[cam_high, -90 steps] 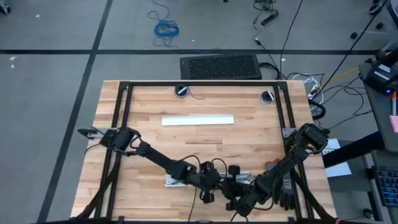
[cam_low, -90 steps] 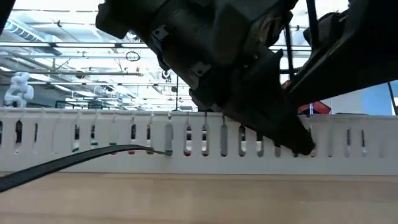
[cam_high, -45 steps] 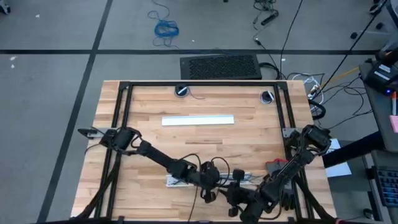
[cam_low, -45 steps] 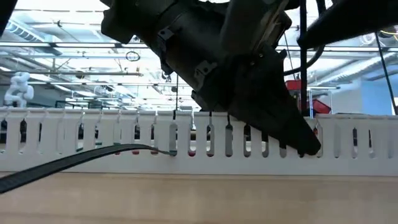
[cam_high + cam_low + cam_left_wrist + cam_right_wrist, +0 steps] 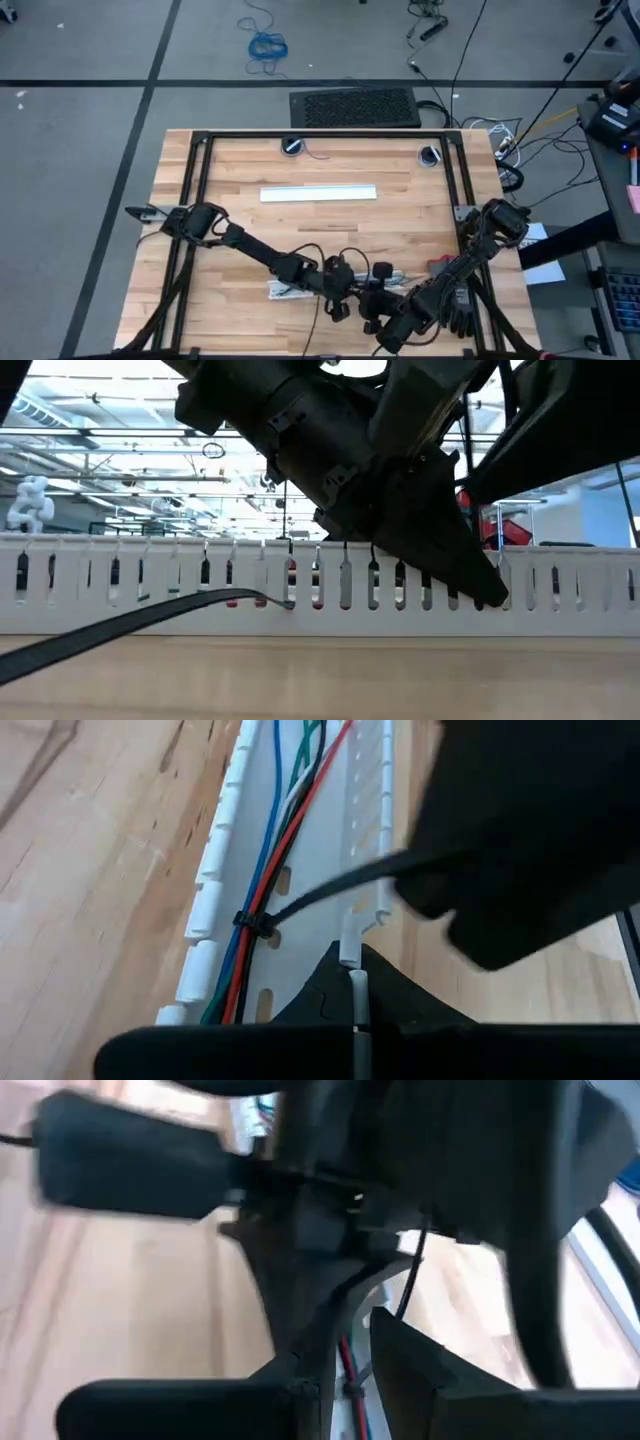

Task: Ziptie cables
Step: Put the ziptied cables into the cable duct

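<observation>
At the near edge of the bench (image 5: 240, 215), between my two sets of fingers, the cables (image 5: 262, 870) lie in a white slotted strip (image 5: 300, 850), a ziptie (image 5: 300, 902) looped round them; my left fingers (image 5: 350, 980) pinch the strip's wall, my right I cannot tell.

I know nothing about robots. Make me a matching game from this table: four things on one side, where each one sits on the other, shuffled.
Things:
1. ziptie
2. wires
3. plain white strip
4. blue coiled cable

Places:
a. on the floor beyond the table
b. lying along the inside of the slotted strip
c. looped around the wires
d. alone in the middle of the table

Pairs: 1-c, 2-b, 3-d, 4-a

The left gripper and the right gripper are both at the slotted strip.
</observation>
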